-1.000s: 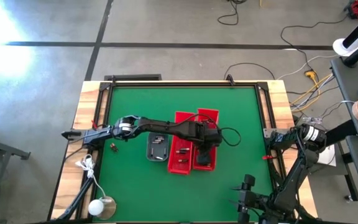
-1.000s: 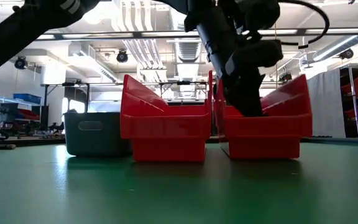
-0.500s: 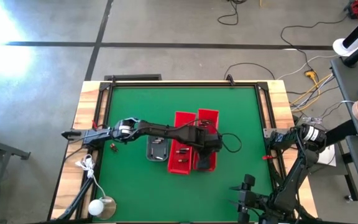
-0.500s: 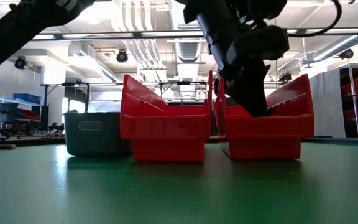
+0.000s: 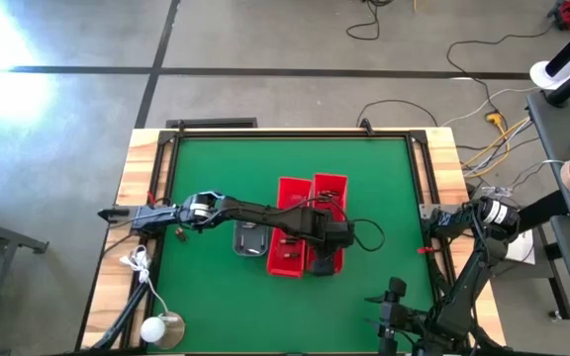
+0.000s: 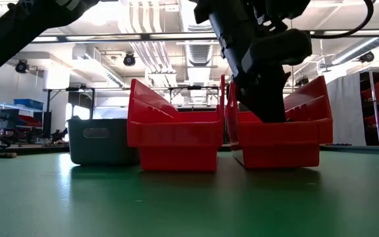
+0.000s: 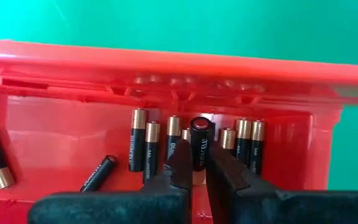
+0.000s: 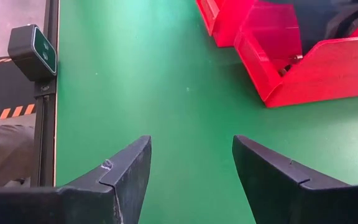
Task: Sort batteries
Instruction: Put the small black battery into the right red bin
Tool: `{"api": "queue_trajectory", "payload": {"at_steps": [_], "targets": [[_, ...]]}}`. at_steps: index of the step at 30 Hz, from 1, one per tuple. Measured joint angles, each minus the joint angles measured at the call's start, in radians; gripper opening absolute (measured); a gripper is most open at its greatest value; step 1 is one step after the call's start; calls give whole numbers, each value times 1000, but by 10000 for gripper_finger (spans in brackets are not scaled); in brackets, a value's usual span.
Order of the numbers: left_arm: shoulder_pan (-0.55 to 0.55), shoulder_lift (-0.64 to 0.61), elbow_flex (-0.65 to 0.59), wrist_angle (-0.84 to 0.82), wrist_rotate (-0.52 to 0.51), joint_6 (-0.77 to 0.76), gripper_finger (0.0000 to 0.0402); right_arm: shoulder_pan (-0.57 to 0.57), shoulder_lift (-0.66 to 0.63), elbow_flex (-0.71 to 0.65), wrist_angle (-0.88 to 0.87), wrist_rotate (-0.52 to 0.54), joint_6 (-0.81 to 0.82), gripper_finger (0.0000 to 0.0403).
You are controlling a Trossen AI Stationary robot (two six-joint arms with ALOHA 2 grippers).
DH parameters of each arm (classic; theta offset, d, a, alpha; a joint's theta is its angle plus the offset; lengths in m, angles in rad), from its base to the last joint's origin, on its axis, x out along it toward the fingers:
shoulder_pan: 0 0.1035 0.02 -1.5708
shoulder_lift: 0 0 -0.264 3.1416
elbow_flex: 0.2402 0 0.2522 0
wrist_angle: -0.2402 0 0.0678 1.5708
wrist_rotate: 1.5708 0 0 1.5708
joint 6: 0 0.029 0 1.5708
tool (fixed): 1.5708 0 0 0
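Battery (image 7: 200,144) is pinched upright in the left gripper (image 7: 194,171), low inside the right-hand red bin (image 5: 327,222), just above the row of batteries (image 7: 194,142) against its wall. Best to release low so it lands flat without scattering that row. Right gripper (image 8: 191,162) idles spread and empty, well apart from the bin.

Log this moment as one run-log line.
left pincer: shut on battery, over right bin | right pincer: open, waiting at table edge
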Motion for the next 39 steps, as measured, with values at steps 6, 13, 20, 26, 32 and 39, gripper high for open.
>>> {"api": "queue_trajectory", "payload": {"at_steps": [6,13,20,26,32,39], "targets": [[-5,0,0,-6,-1,-46,3,0,0,0,0,0,0,219],[-14,0,0,-39,-49,-20,3,0,0,0,0,-9,8,219],[-23,0,-1,-83,-49,39,3,0,0,0,0,-19,8,219],[-20,1,-1,-130,-47,58,3,0,0,0,0,-19,8,219],[-20,1,-1,-111,-47,72,9,0,0,0,0,-19,8,219],[-20,1,-1,-105,-50,97,51,0,0,0,0,-19,8,219]]}}
